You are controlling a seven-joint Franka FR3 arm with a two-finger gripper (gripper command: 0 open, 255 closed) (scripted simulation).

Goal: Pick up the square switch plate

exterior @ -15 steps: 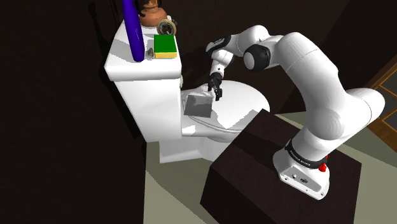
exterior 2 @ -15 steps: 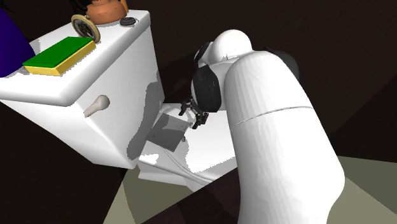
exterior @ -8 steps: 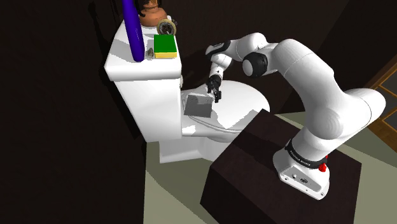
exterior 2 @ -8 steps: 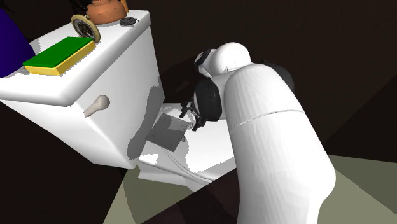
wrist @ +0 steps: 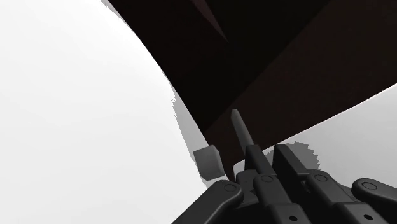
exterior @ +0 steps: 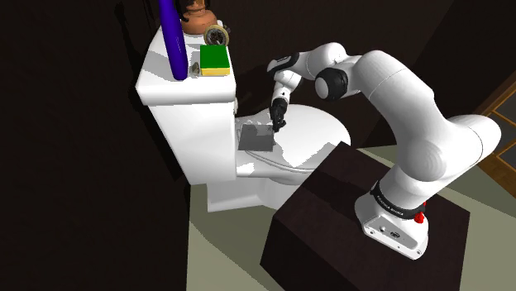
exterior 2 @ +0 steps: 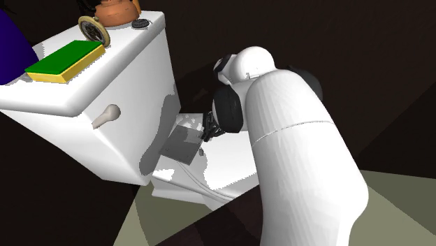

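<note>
The plate (exterior: 255,138), on the toilet lid (exterior: 314,136) by the tank (exterior: 186,91), seems pinched at one edge by the end effector (exterior: 279,124), so a steady lift is called for next.

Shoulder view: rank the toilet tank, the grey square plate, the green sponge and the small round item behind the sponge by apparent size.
Largest: toilet tank.
Next: grey square plate and green sponge. They look about alike and the sponge seems farther off, so I won't rank them.
Smallest: round item.
</note>
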